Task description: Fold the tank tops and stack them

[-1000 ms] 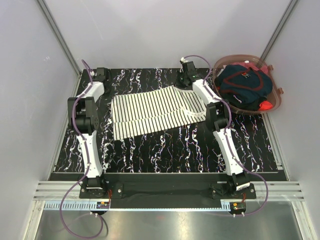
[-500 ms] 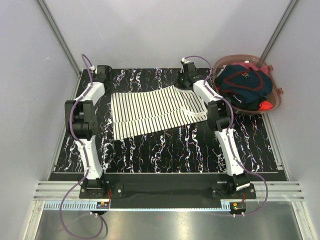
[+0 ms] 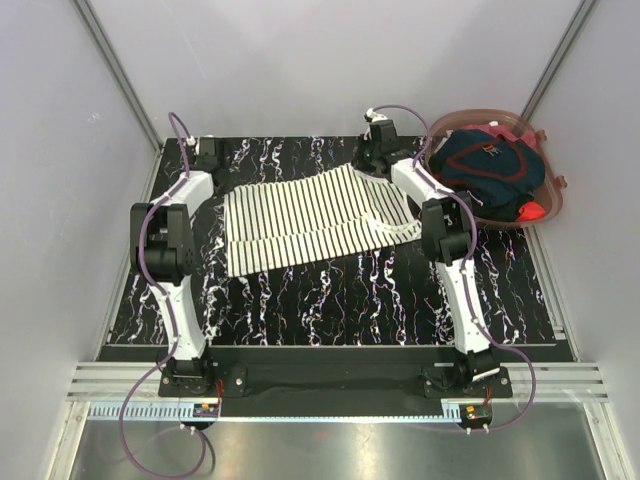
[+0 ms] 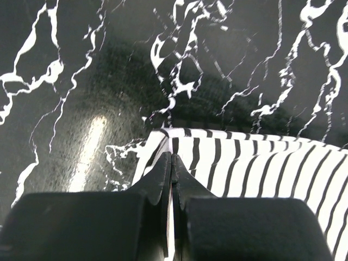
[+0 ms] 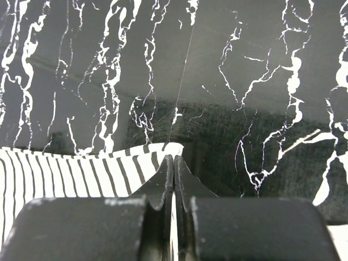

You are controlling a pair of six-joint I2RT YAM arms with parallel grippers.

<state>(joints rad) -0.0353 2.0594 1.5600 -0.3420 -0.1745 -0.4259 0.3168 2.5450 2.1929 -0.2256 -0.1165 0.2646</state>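
Top external view. The white striped tank top (image 3: 310,220) lies partly folded on the black marbled table (image 3: 330,300), its far edge held up by the grippers, in the upper centre of the frame, with its stripes running roughly top to bottom. The left gripper (image 3: 210,157) sits at the garment's upper left corner and the right gripper (image 3: 373,155) at its upper right corner. Both arms reach up from the bottom edge of the frame. A reddish translucent basket (image 3: 549,205) stands at the upper right and holds the navy tank top (image 3: 485,170), bunched up. A bright red-orange patch shows at the basket's lower right, and it may be trim or a separate item.

Left wrist view. The left gripper (image 4: 172,157) has its jaws pressed together, pinching the corner edge of the white striped tank top (image 4: 255,168). The cloth extends to the lower right. The table (image 4: 81,81) fills the upper frame.

Right wrist view. The right gripper (image 5: 174,159) also has its jaws pressed together, pinching the tank top's (image 5: 70,174) edge. The cloth extends to the lower left. The table (image 5: 244,81) fills the rest of the frame.
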